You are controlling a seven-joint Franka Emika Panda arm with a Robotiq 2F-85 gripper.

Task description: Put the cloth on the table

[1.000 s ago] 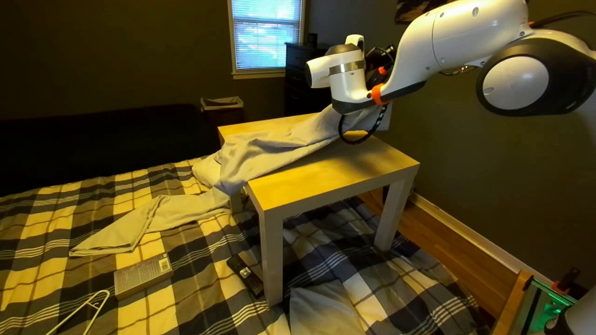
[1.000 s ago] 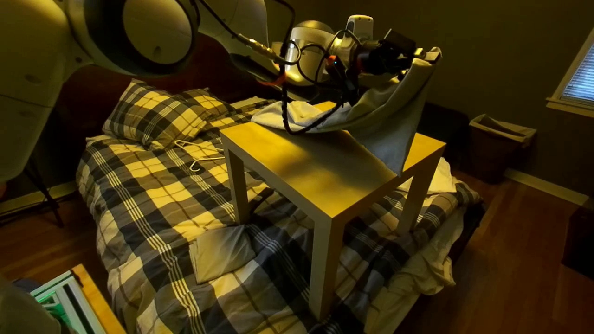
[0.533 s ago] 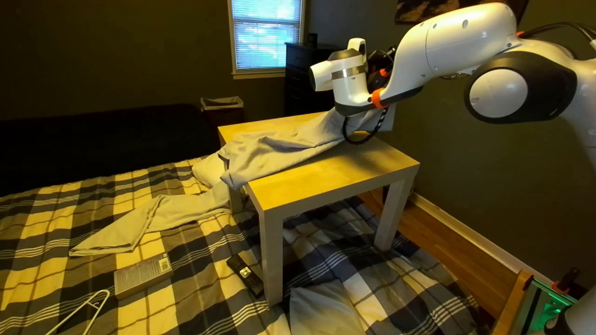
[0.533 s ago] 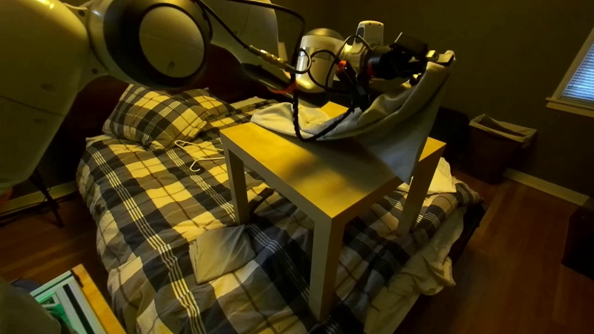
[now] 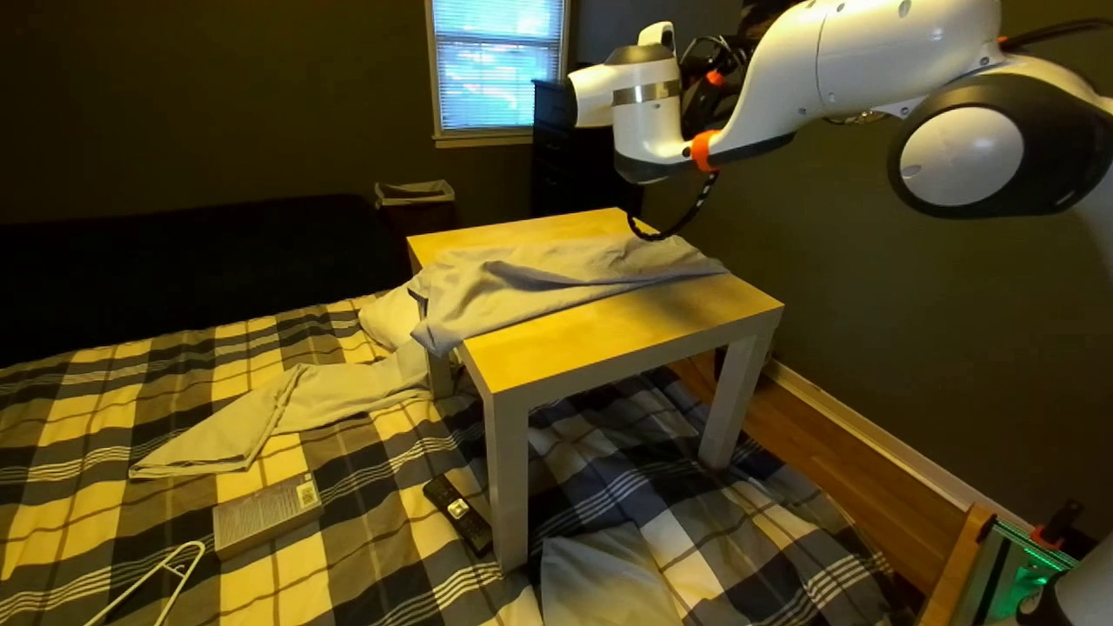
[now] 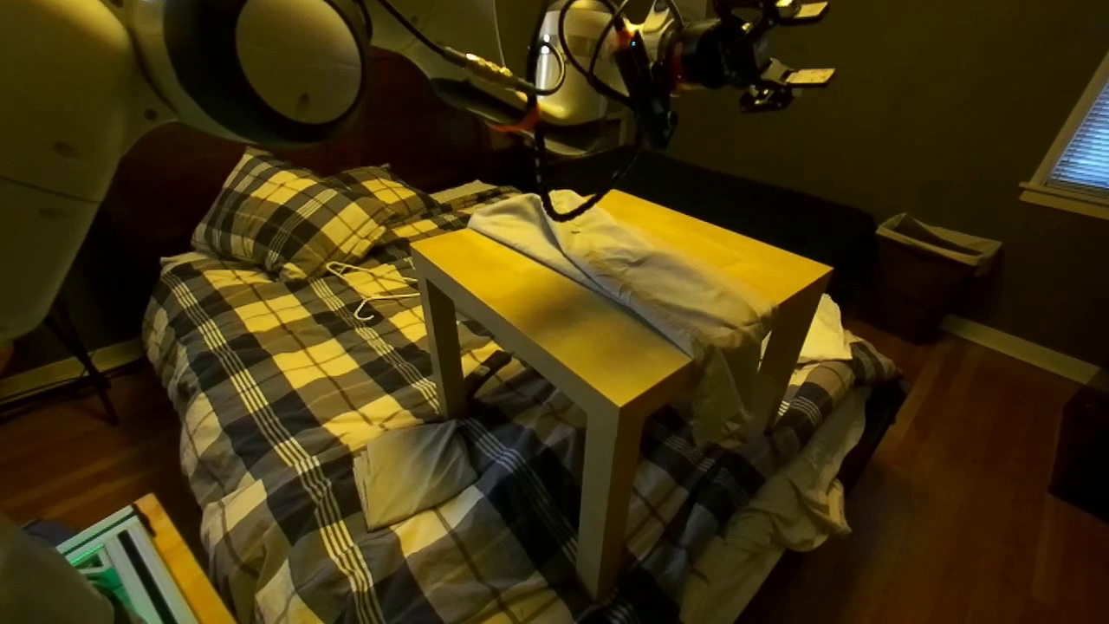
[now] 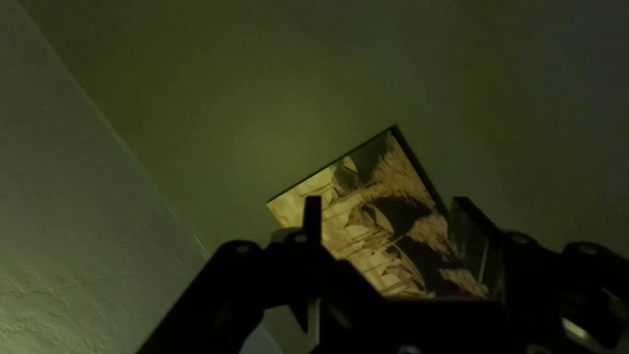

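Note:
The pale beige-grey cloth [image 5: 556, 269] lies rumpled in a strip across the yellowish top of the table [image 5: 609, 330]. Both ends overhang opposite edges; in an exterior view one end of the cloth [image 6: 728, 390] droops down beside a leg, with bare table top [image 6: 554, 303] on either side of the strip. High above and beyond that edge, my gripper [image 6: 813, 43] has its fingers spread with nothing between them. In the wrist view the gripper [image 7: 385, 201] also stands wide apart, facing a wall; no cloth shows there.
The table stands on a bed with a plaid bedspread [image 5: 348, 522]. On it are more pale fabric [image 5: 330, 400], a box [image 5: 265, 513], a remote [image 5: 458, 513], a hanger [image 5: 165, 565] and a folded cloth [image 6: 416, 472]. A framed picture [image 7: 373, 226] hangs on the wall ahead.
My gripper has opened and let go of the cloth's raised end, which has dropped onto the table and over its edge. The arm has risen. The cloth's opposite end slid up slightly earlier.

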